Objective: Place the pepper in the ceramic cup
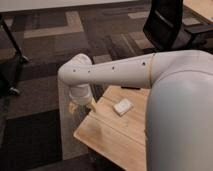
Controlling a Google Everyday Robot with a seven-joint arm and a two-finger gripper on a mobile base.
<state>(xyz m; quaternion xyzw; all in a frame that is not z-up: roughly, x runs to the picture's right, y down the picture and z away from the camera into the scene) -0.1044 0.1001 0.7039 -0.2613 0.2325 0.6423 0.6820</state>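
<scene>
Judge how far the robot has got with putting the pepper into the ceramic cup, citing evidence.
Done: nothing; neither pepper nor cup shows, and the large white arm hides much of the light wooden table. In hand: the claw hangs at the table's edge; whether it holds anything cannot be told. Left: the placing. Only a small white rectangular block and part of a dark object lie in sight.
</scene>
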